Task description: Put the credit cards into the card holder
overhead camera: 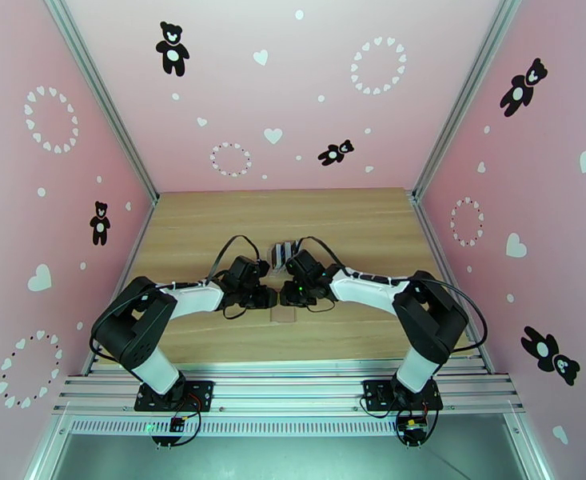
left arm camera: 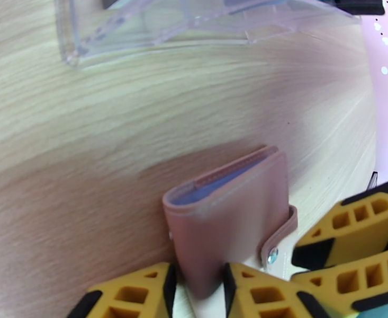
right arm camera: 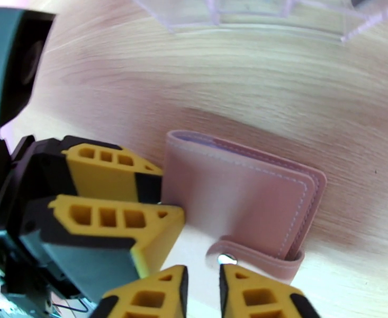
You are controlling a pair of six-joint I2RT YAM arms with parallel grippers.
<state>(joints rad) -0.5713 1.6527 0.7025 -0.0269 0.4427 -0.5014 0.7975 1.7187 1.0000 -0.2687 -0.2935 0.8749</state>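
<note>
The card holder (left arm camera: 231,208) is a closed tan-pink wallet lying on the wood table, its snap tab (left arm camera: 278,237) fastened. My left gripper (left arm camera: 200,274) is shut on its near edge, one yellow finger on each side. In the right wrist view the card holder (right arm camera: 241,197) lies just ahead of my right gripper (right arm camera: 202,274). That gripper's fingers are almost together, with nothing between them, their tips right at the snap tab (right arm camera: 246,255). In the top view both grippers, left (overhead camera: 267,298) and right (overhead camera: 290,295), meet at the table's middle. The credit cards (overhead camera: 282,253) stand as pale slivers in a stand behind them.
A clear acrylic slotted stand (left arm camera: 194,27) with dark parts sits a short way beyond the wallet; its base (right arm camera: 257,17) also crosses the top of the right wrist view. Pink walls enclose the table on three sides. Bare wood (overhead camera: 356,226) lies left, right and behind.
</note>
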